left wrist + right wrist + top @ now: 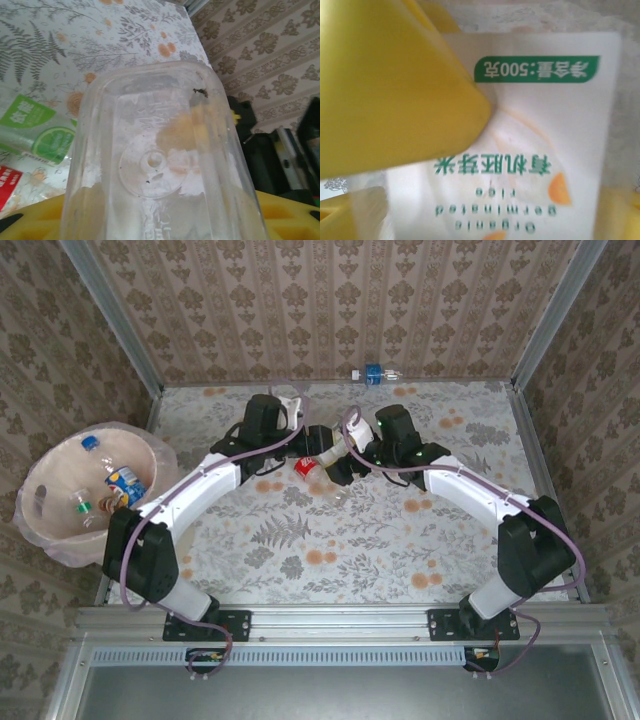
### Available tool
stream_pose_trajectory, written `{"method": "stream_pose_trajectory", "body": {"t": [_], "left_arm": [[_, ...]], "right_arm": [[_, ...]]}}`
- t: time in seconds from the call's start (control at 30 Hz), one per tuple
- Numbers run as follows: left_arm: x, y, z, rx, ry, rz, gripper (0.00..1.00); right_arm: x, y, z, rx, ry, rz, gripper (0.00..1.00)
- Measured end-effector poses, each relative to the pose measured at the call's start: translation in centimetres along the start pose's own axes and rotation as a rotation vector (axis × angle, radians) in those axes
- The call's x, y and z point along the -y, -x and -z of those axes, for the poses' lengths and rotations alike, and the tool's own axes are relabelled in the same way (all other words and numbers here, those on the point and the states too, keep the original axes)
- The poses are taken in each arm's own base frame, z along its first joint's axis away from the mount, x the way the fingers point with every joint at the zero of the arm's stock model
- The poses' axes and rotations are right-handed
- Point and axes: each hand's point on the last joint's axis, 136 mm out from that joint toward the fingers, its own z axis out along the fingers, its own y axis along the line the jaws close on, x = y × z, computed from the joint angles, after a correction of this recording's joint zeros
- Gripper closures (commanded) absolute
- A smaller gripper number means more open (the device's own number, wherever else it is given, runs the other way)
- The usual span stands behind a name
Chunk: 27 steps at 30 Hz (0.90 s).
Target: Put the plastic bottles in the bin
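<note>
A clear bottle with a white label (535, 125) printed in green sits between both grippers above the table's middle. Its clear base (152, 165) faces the left wrist camera. My left gripper (318, 443) is shut on it, yellow fingers (30, 220) on either side; one left finger (395, 85) lies across the label. My right gripper (338, 468) is open around the same bottle. Below lie a red-labelled bottle (304, 467) and a green-labelled one (35, 135). A blue-labelled bottle (375, 373) rests at the far wall. The peach bin (40, 475) stands far left.
Several bottles (125, 480) lie inside the bagged bin, which stands off the table's left edge. Metal rails (135, 340) and patterned walls enclose the table. The right arm's black body (250, 130) is close beside the left gripper.
</note>
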Motion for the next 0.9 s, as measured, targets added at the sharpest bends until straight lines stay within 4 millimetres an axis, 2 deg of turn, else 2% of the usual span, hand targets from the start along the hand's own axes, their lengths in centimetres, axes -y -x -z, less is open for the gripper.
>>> {"method": "stream_pose_trajectory", "body": {"t": [0.1, 0.2, 0.37, 0.67, 0.9], "left_arm": [[-0.6, 0.6, 1.6, 0.025, 0.047, -0.009, 0.44], [-0.9, 2.0, 4.7, 0.091, 0.103, -0.026, 0.44], [-1.0, 4.8, 12.2, 0.250, 0.206, -0.051, 0.43], [-0.6, 7.0, 23.4, 0.441, 0.439, -0.101, 0.42], [0.2, 8.7, 32.7, 0.643, 0.706, -0.147, 0.39]], "right_arm": [[-0.4, 1.2, 1.1, 0.035, -0.001, 0.021, 0.00], [-0.9, 2.3, 2.8, 0.082, -0.015, 0.048, 0.00], [-0.9, 3.8, 6.1, 0.181, -0.103, 0.087, 0.00], [0.6, 6.2, 11.4, 0.335, -0.316, 0.094, 0.00], [1.6, 6.0, 12.1, 0.358, -0.389, 0.078, 0.00]]}}
